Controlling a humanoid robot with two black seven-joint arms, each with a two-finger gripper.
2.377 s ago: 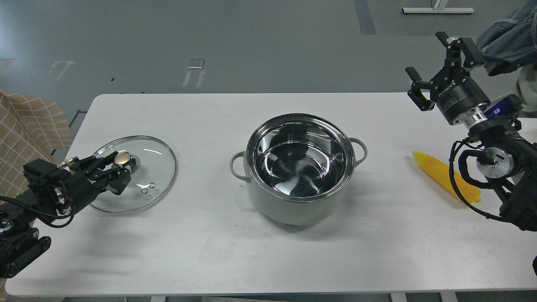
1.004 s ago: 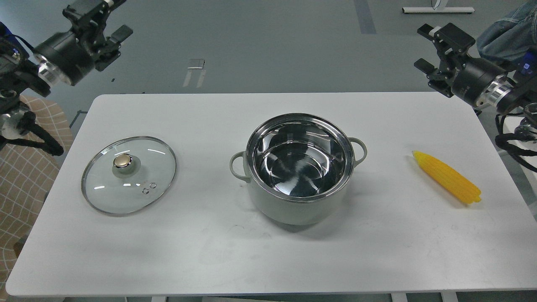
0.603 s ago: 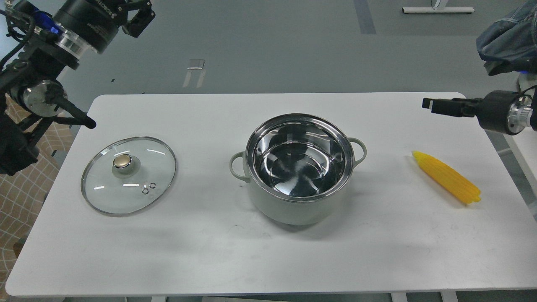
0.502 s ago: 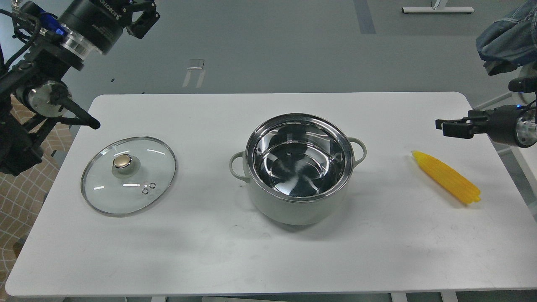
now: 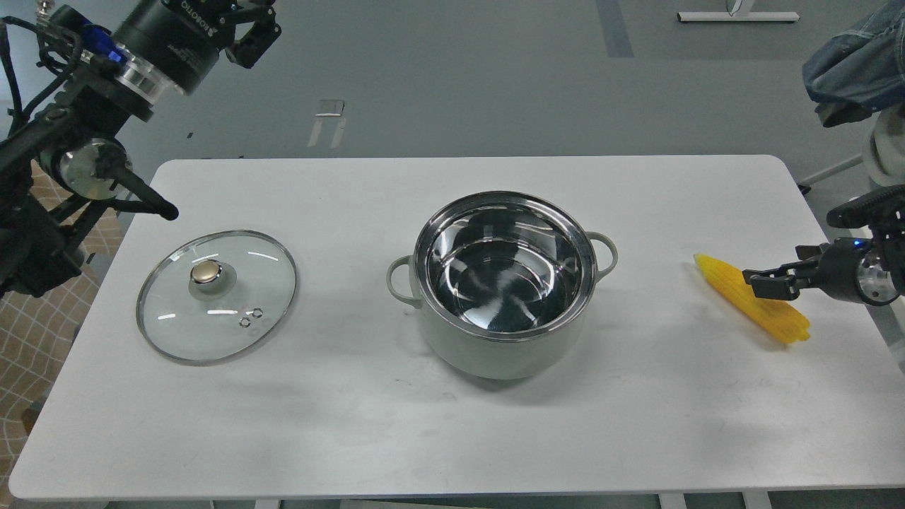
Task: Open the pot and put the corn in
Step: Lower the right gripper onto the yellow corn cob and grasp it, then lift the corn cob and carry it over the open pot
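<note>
white table (image 5: 353,424), corn (image 5: 728,286) under right fingers (image 5: 767,281), spread unclear, open pot (image 5: 503,283)

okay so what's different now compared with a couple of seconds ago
The left gripper let go of the lid knob and rose up and back. The right gripper swung down from high at the far right onto the corn; whether it grips is unclear. Pot, lid and corn stayed put.
</note>
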